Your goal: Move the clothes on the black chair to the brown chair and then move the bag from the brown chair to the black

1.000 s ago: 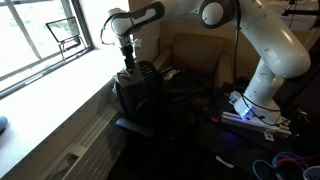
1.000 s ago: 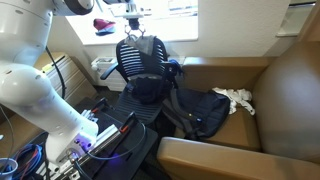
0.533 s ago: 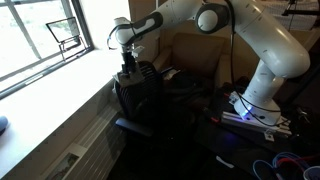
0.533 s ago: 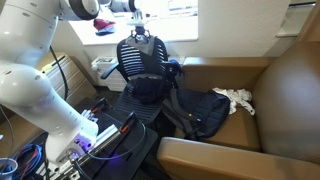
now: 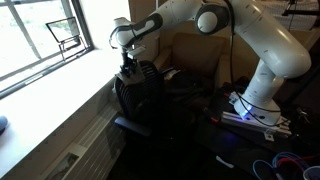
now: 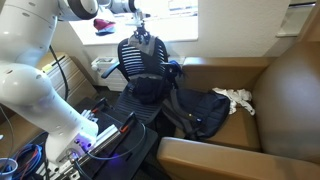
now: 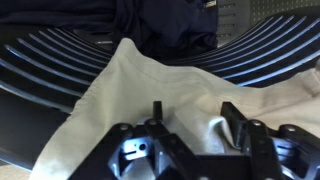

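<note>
The claw stands partly spread, its jaws either side of a fold of cream cloth. No firm pinch shows in the wrist view, so I judge the cloth is not yet held. In both exterior views the claw sits at the top edge of the black chair, on its ribbed back, where this cloth is draped.

The main risk is a shallow bite. If the jaws close on only the top layer, the cloth may slide out on the lift and drop behind the chair, towards the window. If they go too deep, a fingertip could catch a rib of the back, and the lift would then tug or turn the whole chair. The hanging part could also snag on the ribs, or trail across the bag on the way over.

The bag is not the only container here. It is dark blue and lies slumped on the seat of the brown chair, with one end reaching towards the black chair's seat. Nothing of its contents shows, and I cannot tell whether it is zipped. Just beside it on the same seat, further from the black chair, lies a small whitish heap of fabric. It is well apart from the claw.
</note>
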Robot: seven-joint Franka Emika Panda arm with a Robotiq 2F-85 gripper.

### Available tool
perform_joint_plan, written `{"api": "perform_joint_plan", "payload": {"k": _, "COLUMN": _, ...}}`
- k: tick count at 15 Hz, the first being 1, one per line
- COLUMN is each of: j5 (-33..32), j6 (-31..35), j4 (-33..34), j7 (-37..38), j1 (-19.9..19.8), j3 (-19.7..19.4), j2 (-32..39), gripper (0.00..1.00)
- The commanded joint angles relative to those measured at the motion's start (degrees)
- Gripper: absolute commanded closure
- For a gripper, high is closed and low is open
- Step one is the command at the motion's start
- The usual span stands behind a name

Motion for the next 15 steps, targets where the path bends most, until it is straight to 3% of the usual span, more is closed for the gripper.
{"api": "perform_joint_plan", "payload": {"k": 1, "j5": -1.0, "j6": 0.9, "j4": -0.3, "j7": 2.7, "j1": 0.7, "j3": -1.6, "j2": 0.2, "gripper": 0.67}}
{"api": "perform_joint_plan", "payload": {"k": 6, "j5": -0.5, "j6": -0.6, "j4": 0.2, "j7": 2.8, "j1": 0.0, "j3": -1.4, "j2": -0.1, "gripper": 1.00}}
{"api": "perform_joint_plan", "payload": {"k": 8, "j5": 1.7, "j6": 0.8, "j4": -1.8, "j7": -7.4, "j1": -3.2, "j3": 2.3, "j2": -2.8, "gripper": 1.00}}
{"api": "perform_joint_plan", "payload": {"k": 10, "j5": -0.1, "j6": 0.6, "j4": -4.9, "j7": -11.0, "j1": -3.8, "j3": 1.2, "j2": -6.8, "gripper": 0.99}}
{"api": "perform_joint_plan", "payload": {"k": 15, "j5": -7.8, "j6": 8.4, "j4": -15.3, "j7": -2.7, "j1": -2.5, "j3": -5.8, "j2": -20.3, "gripper": 0.99}}
